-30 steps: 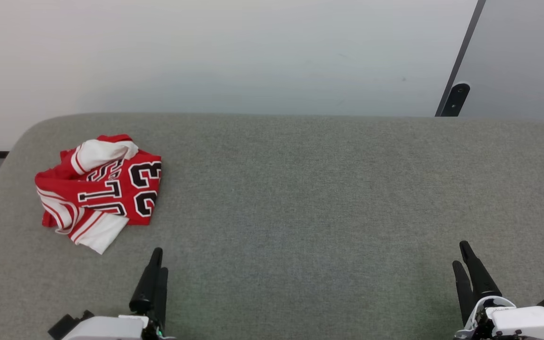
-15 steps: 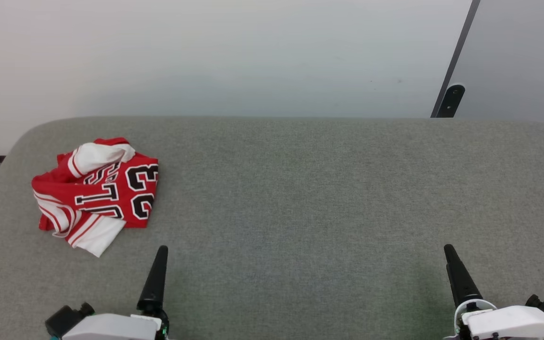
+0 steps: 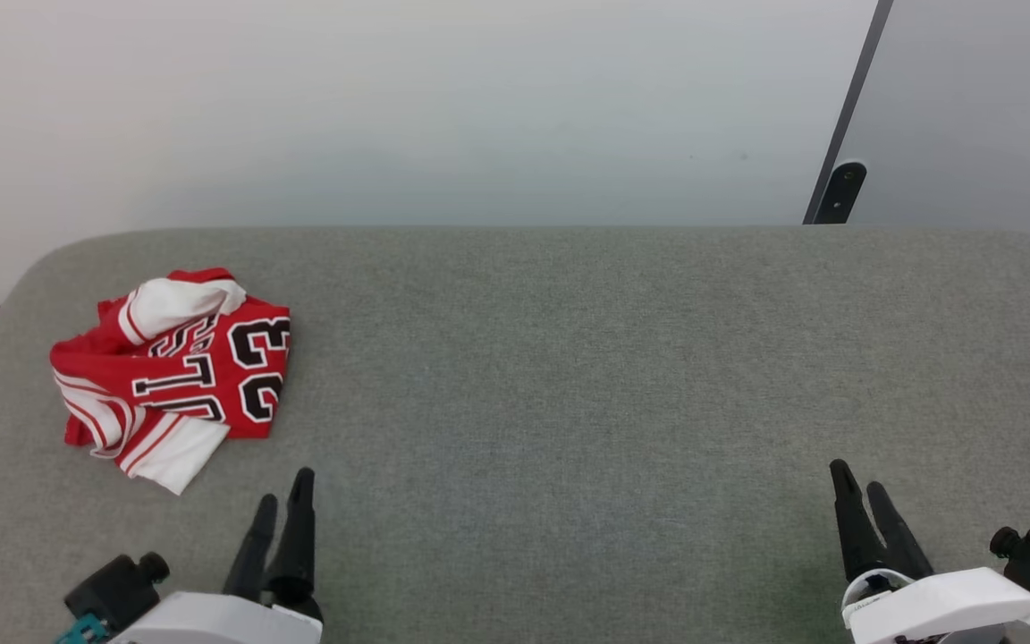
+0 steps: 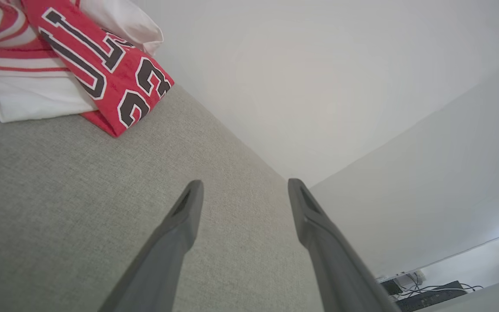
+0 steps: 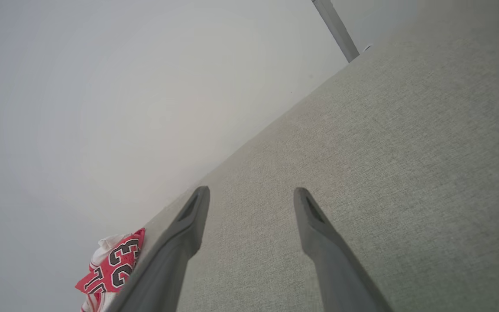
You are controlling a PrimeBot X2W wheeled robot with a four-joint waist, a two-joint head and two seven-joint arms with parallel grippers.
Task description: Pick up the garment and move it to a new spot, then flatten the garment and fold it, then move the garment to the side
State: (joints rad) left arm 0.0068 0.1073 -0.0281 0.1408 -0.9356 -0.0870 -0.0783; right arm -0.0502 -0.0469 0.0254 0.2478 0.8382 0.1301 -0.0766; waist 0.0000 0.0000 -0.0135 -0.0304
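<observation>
Grey fabric tabletop point(image 3: 569, 358) before a white wall point(image 3: 390, 107): a crumpled red-and-white garment point(image 3: 175, 367) numbered 23 lies left, near the spread left claw point(image 3: 284, 487); the right claw point(image 3: 856, 478), also spread, sits well apart.

In my left wrist view the garment point(image 4: 102, 82) runs off the edge at 10 o'clock, its lettering partly folded under. At 4 o'clock, dark gear point(image 4: 422, 299) with cables point(image 4: 453, 289) is too small to name.
</observation>
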